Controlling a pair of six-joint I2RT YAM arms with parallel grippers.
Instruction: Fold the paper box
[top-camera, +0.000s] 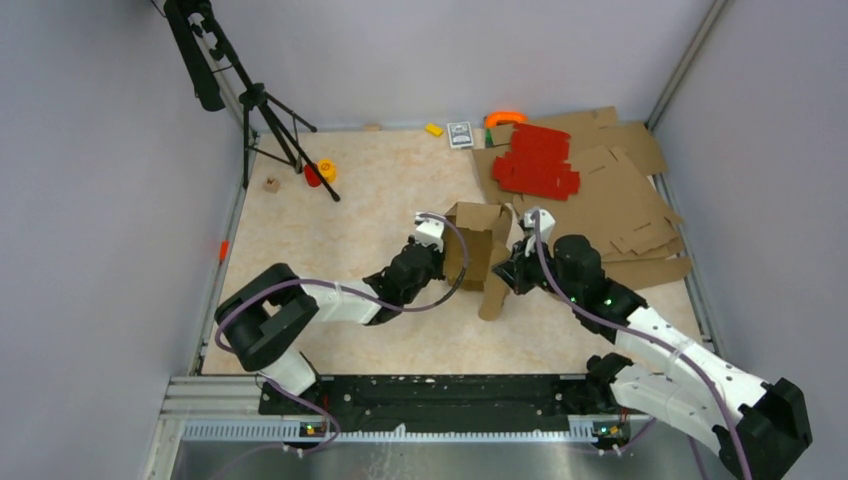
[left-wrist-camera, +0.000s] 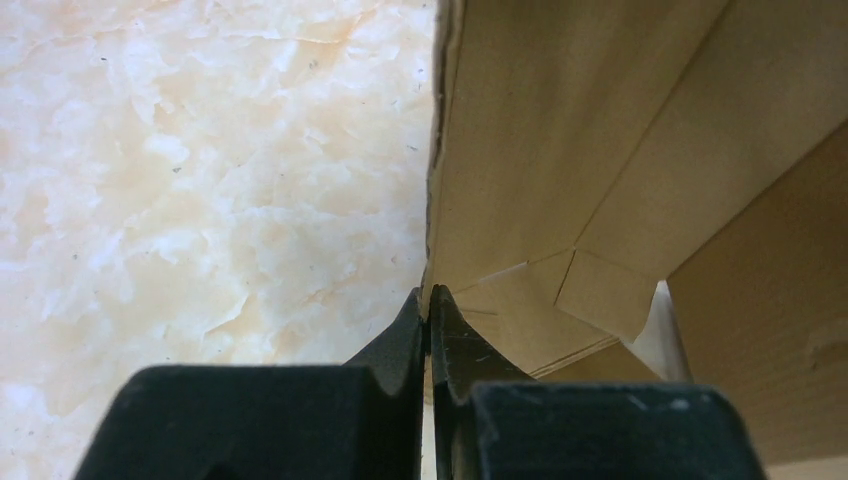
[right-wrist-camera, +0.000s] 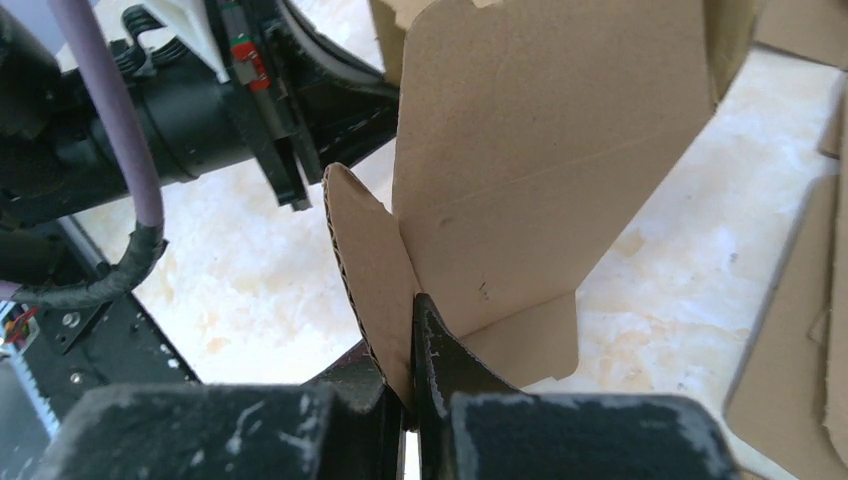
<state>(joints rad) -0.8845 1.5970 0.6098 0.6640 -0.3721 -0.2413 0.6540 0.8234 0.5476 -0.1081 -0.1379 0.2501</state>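
Observation:
The paper box is plain brown corrugated cardboard, partly folded and standing upright mid-table between my two arms. My left gripper is shut on the box's left wall edge; in the left wrist view its jaws pinch the thin edge of a panel. My right gripper is shut on a rounded flap at the box's right side; in the right wrist view the flap sits between the closed jaws, with a larger panel rising behind it.
Large flat brown cardboard sheets lie at the back right with red cardboard sheets on top. A tripod stands back left beside a red and yellow item. Small objects, including an orange one, lie along the back wall.

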